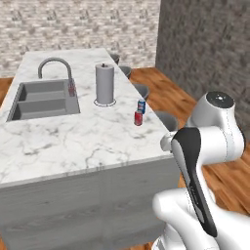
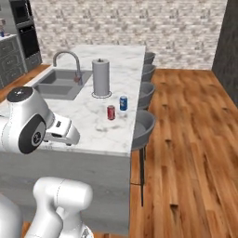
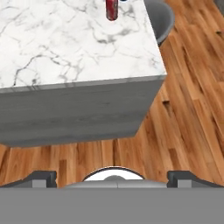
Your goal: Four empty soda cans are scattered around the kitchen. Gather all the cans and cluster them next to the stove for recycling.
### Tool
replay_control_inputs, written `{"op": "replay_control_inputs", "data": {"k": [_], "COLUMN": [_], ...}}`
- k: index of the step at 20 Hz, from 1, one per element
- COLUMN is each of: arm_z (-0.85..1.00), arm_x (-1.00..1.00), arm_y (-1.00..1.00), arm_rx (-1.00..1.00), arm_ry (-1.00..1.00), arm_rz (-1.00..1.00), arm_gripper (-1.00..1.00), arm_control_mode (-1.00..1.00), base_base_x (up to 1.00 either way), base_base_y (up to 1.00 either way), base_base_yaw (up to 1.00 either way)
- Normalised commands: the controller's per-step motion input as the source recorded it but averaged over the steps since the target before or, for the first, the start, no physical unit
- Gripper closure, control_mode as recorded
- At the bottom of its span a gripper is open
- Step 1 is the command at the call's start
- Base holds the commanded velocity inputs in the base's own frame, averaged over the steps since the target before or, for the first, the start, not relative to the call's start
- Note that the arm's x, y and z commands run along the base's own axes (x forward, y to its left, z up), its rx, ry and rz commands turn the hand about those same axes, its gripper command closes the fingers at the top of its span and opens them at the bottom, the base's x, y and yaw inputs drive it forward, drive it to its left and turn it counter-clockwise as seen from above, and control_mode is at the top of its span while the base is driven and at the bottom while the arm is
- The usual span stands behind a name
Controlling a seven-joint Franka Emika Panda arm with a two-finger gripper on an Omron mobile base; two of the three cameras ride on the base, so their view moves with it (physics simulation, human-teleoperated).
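Two soda cans stand close together near the right edge of the marble island counter (image 1: 73,141): a red can (image 1: 138,118) (image 2: 111,112) and, just behind it, a blue can (image 1: 141,106) (image 2: 123,103). In the hand view the red can (image 3: 112,9) sits at the top, far ahead over the counter's near corner. My gripper (image 3: 113,178) hangs in front of the island's near end, well short of the cans. It is open, with its fingertips (image 3: 43,177) wide apart and nothing between them. The stove is out of view.
A tall grey paper towel roll (image 1: 104,84) stands behind the cans. A double sink (image 1: 44,97) with a curved faucet (image 1: 56,63) lies to the left. Grey stools (image 2: 144,123) line the island's right side above wood floor (image 2: 186,153). A black wall oven (image 2: 25,28) is far left.
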Motion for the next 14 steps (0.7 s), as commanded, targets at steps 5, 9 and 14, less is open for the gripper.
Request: {"op": "replay_control_inputs", "data": {"k": [5,9,14], "arm_z": [0.0,0.0,0.0], "arm_x": [0.0,0.0,0.0], "arm_y": [0.0,0.0,0.0], "arm_rx": [0.0,0.0,0.0], "arm_ry": [0.0,0.0,0.0], "arm_rz": [0.0,0.0,0.0], "arm_gripper": [-1.0,-1.0,-1.0], "arm_control_mode": [1.0,1.0,1.0], "base_base_x": [0.55,0.56,0.44], "base_base_y": [-0.4,-0.25,-0.14], "base_base_yaw": [0.03,0.06,0.05]}}
